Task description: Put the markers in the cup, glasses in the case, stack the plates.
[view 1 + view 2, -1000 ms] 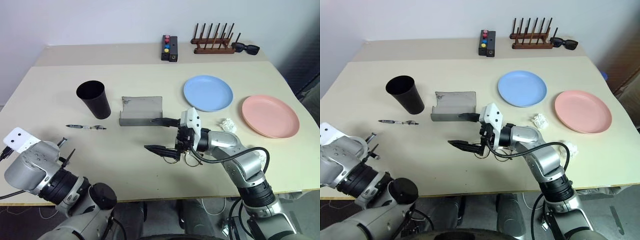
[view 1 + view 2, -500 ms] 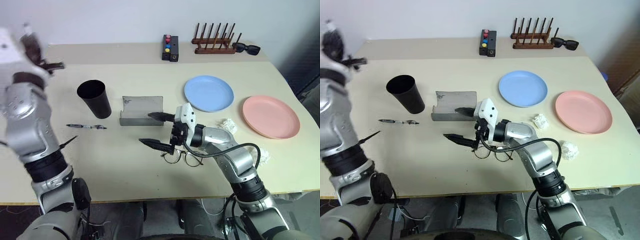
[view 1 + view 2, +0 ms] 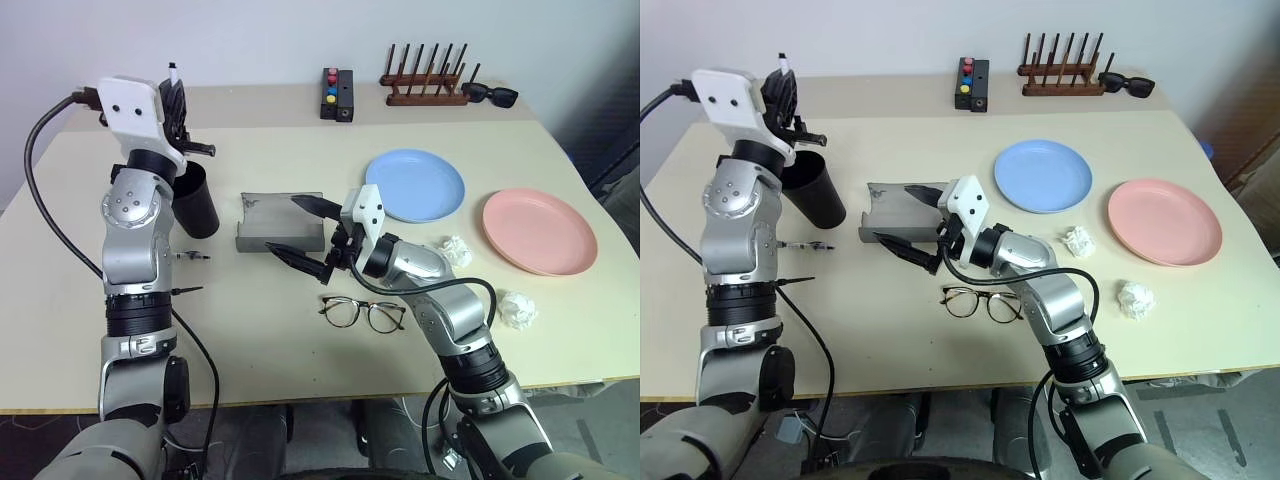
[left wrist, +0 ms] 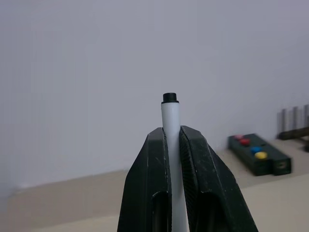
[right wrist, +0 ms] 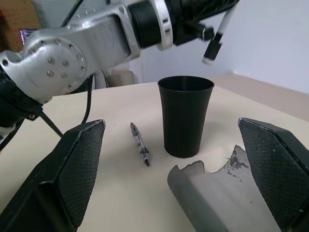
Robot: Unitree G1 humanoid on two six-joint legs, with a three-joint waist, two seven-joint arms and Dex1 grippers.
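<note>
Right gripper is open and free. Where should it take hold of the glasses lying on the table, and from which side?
Grip the bridge of the glasses from above. They lie flat on the table, lenses side by side, so the thin bridge between them fits between the fingers and is likely to keep the frame balanced. The open right gripper hangs just behind them, in front of the case.

Matte-black cup (image 3: pixel 196 201), grey case (image 3: pixel 281 221), plates — light blue (image 3: pixel 415 186), salmon pink (image 3: pixel 539 231).
</note>
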